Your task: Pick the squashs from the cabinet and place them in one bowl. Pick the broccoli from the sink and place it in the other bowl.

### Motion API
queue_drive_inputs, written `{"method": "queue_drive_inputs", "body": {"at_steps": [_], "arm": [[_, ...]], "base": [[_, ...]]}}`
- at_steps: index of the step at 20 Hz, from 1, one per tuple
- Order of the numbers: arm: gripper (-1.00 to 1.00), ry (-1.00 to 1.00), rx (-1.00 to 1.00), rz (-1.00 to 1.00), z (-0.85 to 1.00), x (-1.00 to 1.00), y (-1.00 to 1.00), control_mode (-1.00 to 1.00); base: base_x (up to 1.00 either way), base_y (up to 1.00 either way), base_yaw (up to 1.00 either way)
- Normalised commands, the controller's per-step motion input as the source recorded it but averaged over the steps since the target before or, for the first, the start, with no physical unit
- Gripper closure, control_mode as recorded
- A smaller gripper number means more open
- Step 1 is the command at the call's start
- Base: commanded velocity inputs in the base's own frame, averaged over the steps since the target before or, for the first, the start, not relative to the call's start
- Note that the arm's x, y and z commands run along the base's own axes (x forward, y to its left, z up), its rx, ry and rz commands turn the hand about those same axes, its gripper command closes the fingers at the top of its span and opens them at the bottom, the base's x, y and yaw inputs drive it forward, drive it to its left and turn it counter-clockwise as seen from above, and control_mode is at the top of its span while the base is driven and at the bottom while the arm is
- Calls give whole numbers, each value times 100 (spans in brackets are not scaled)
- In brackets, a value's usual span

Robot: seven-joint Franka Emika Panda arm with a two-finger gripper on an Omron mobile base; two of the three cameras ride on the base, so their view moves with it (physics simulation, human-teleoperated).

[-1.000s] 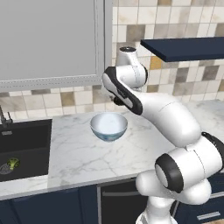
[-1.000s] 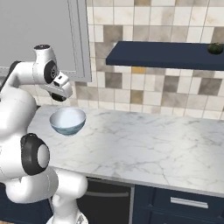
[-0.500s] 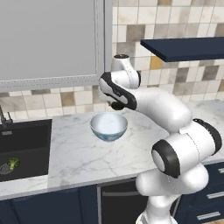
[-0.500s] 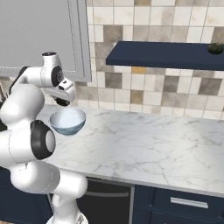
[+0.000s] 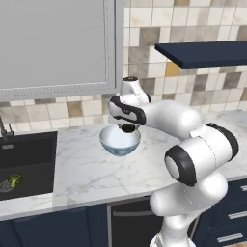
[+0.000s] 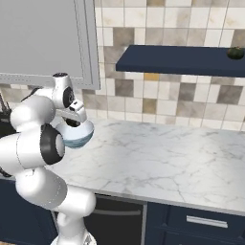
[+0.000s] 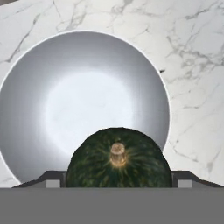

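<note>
While the gripper (image 5: 128,128) is hanging directly over the bowl (image 5: 119,141) on the marble counter (image 5: 82,169), its widely spread fingers are clamping a dark green squash (image 7: 118,159), stem facing the hand camera. A second squash (image 6: 234,52) is sitting on the navy cabinet (image 6: 182,59). What is probably the broccoli (image 5: 13,180) is lying in the sink (image 5: 29,164).

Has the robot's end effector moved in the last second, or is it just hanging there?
Yes. The end effector, shut on a squash, has come down from the level of the wall cupboard's lower edge to just over the bowl.
</note>
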Motion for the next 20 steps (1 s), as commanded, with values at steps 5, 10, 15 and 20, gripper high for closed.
{"method": "queue_drive_inputs", "body": {"at_steps": [5,10,15,20], "arm": [[100,8,0,0,-59,18,6,-100],[100,6,4,2,-36,17,24,-100],[-100,1,1,1,-18,18,16,-100],[-100,0,-2,-2,-1,5,0,-100]], "base": [[0,0,0],[0,0,0],[0,0,0],[0,0,0]]}}
